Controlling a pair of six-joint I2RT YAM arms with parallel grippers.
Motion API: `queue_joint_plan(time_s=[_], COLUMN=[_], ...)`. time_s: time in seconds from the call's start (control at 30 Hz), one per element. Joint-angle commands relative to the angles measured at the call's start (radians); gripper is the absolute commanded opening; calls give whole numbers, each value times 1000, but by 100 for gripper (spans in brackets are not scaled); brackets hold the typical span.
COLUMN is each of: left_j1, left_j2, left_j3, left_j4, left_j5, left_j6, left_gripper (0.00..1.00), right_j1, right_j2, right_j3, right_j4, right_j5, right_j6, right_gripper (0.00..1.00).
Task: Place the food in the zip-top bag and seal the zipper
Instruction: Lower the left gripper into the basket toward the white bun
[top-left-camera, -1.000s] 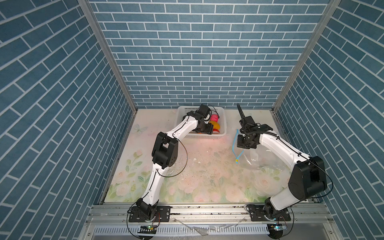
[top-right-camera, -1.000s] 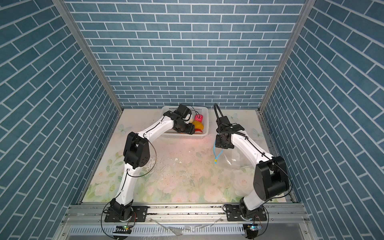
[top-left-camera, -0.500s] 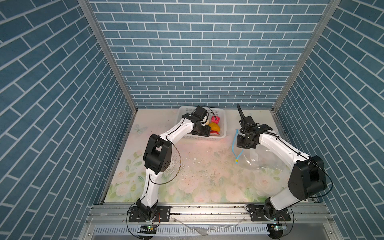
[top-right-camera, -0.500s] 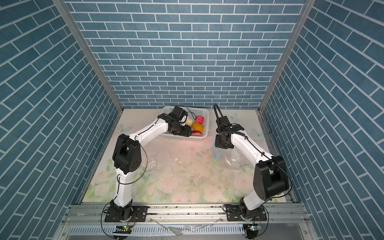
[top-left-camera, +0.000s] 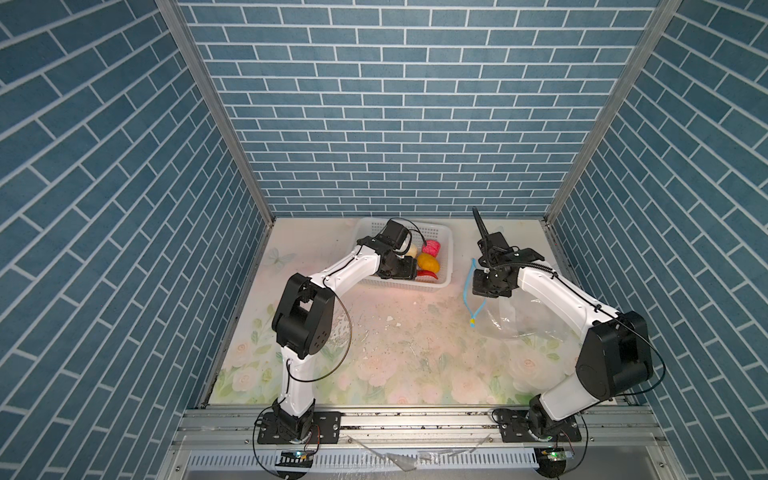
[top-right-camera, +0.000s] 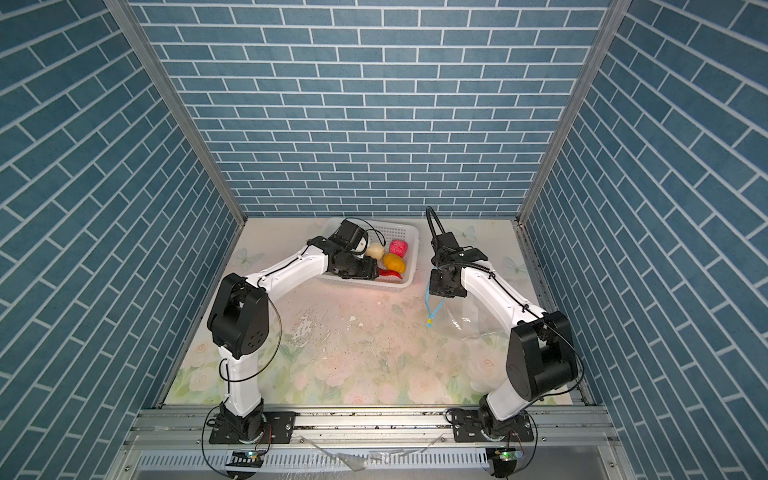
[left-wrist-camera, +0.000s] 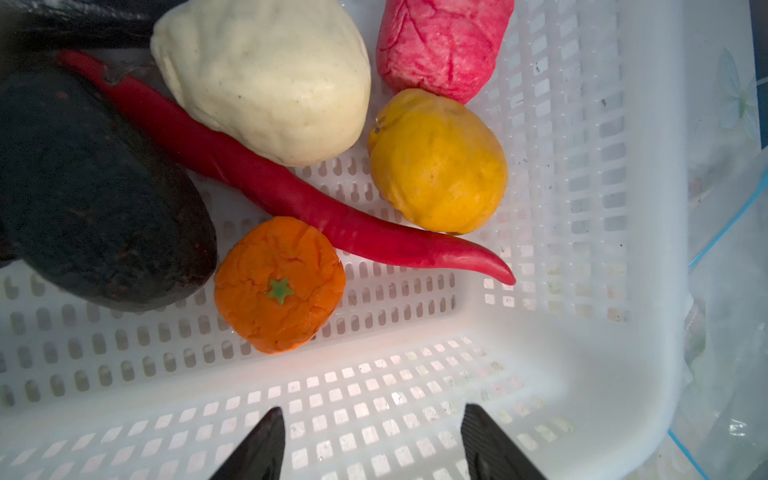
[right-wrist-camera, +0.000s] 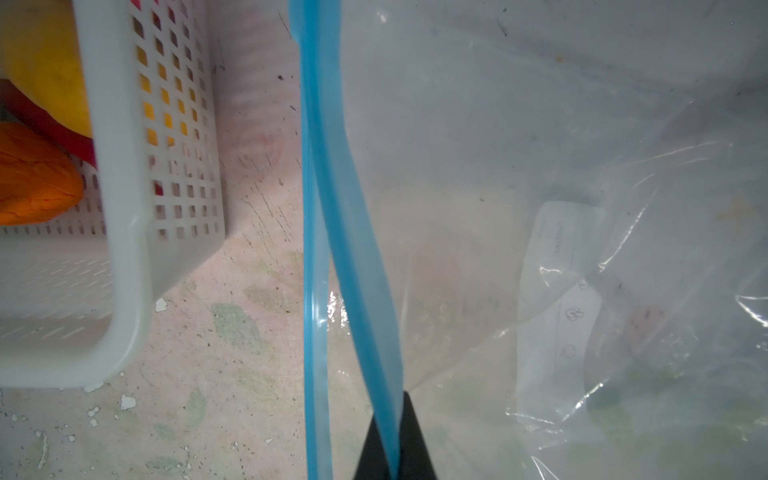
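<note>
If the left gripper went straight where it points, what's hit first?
Probably bare perforated plastic of the white basket: the open left gripper aims beside the orange piece and holds nothing. Depth is unclear.

The tabletop (top-left-camera: 395, 345) has a pale floral print, scuffed and speckled with small white flecks (right-wrist-camera: 126, 401). A white perforated basket (top-left-camera: 419, 286) stands on it directly under the left gripper (left-wrist-camera: 370, 440). Just beside the basket and below the right gripper (right-wrist-camera: 395, 449), a clear zip-top bag (top-left-camera: 519, 324) lies crumpled on the surface. Its blue zipper (right-wrist-camera: 353, 232) stands up off the print toward that gripper.
</note>
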Motion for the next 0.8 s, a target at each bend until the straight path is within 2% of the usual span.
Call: queue_joint_plan(time_s=[0.0, 0.1, 0.3, 0.77], left_j1=[0, 12, 88, 103], left_j2=[-47, -76, -88, -170], left_j3=[-51, -62, -93, -228], left_j4=[7, -6, -26, 21], left_j5=[1, -59, -108, -48], left_j6=[-47, -25, 44, 6], left_gripper=[69, 70, 74, 75], right_j1=[8, 13, 21, 28], right_j2=[-5, 0, 9, 42], right_j3=[6, 6, 0, 8], right_j4=[1, 6, 15, 26], right_j5=[7, 6, 6, 2], right_j6=[-9, -7, -3, 2], right_gripper=[0, 0, 0, 0])
